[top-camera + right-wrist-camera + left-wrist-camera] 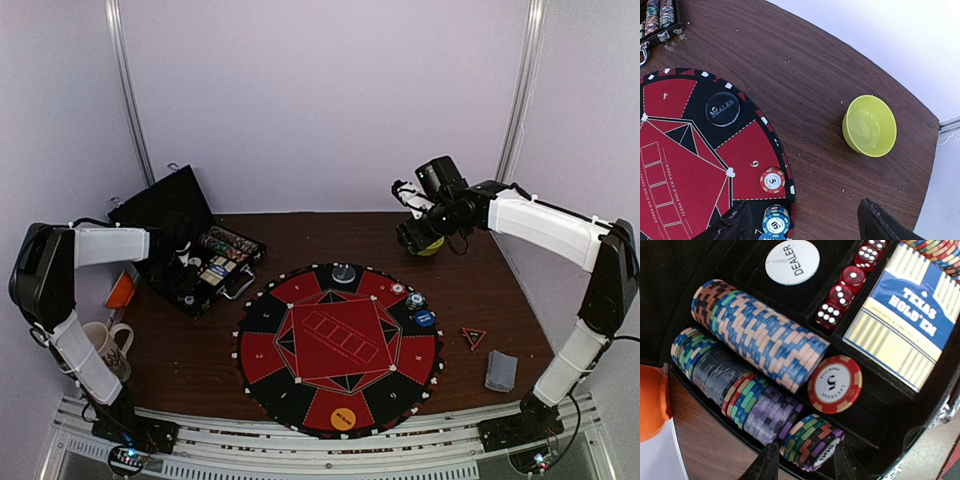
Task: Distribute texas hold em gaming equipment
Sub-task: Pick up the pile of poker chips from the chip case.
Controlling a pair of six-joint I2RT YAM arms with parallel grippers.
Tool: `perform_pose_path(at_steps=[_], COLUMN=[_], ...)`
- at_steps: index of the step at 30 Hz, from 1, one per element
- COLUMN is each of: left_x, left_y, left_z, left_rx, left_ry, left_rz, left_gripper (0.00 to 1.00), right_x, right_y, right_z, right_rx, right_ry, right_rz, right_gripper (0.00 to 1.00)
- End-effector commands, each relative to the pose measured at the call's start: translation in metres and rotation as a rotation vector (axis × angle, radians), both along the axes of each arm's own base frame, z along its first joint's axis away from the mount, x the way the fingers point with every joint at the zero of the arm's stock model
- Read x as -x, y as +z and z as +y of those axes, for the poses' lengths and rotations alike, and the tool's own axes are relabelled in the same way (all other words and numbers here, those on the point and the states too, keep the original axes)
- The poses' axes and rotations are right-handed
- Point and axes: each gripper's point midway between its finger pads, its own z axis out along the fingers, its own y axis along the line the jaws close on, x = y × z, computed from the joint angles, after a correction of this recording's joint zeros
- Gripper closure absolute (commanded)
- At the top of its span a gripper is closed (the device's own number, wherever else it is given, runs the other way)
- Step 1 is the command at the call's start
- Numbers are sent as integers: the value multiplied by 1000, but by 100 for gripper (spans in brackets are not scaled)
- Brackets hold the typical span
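I have the left hand (807,463) down over the open case (190,255) towards the far-left corner of the bench (300,235); its jaws are parted and empty, astride the end of the near chip row (812,442), though I cannot tell whether the pads touch it. The longer chip row (760,347) lies on edge beside it, with a loose red chip (835,384), the boxed deck (905,315), red dice (842,295) and a white dealer button (792,262) in their own pockets. I judge the chips dense, stiff and smooth-faced, so a row will shear apart unless I pinch across the rims of only a few; the ribbed edges should give grip. The right hand (800,227) hangs wide open, holding nothing, near the far-right corner beside the green bowl (869,126); a single chip (772,180) and a short stack (776,222) already sit on the mat (685,165). Loose cards (501,371) lie by the near-right corner; thin and slippery, best lifted by an edge.
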Motion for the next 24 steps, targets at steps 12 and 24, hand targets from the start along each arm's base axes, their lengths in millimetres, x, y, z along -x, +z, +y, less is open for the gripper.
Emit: perform_pose_path(at_steps=[12, 24], left_x=[-9, 1], left_y=[-18, -13], left_z=[6, -10], left_rx=[-35, 34], left_ry=[-4, -59], left_rz=[-2, -11], left_gripper=[61, 59], right_x=[0, -3], right_y=[14, 13], right_z=[-4, 0], right_rx=[-8, -10], right_ry=[-17, -5], right_rz=[-16, -3], right_gripper=[25, 25])
